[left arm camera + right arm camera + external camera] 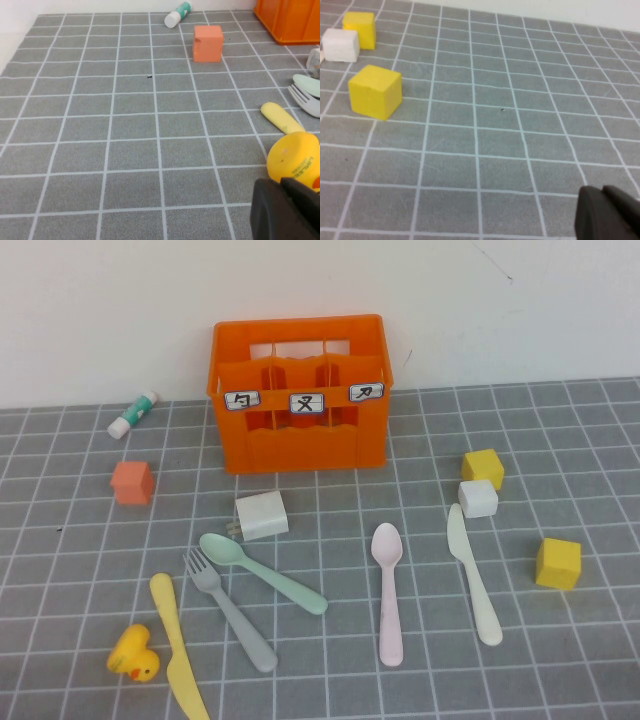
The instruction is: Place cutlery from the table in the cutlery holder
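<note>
While parked, left gripper [287, 210], right gripper [610, 215] jaws closed, empty.

Plain white wall [120, 310] behind, faint marks, even soft light

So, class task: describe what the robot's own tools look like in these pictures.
Little shows. The left tool is a matte black, blocky shape with rounded edges at the corner of the left wrist view. The right tool looks the same in the right wrist view. No cables, markings or arm links are visible; the high view shows neither arm.
</note>
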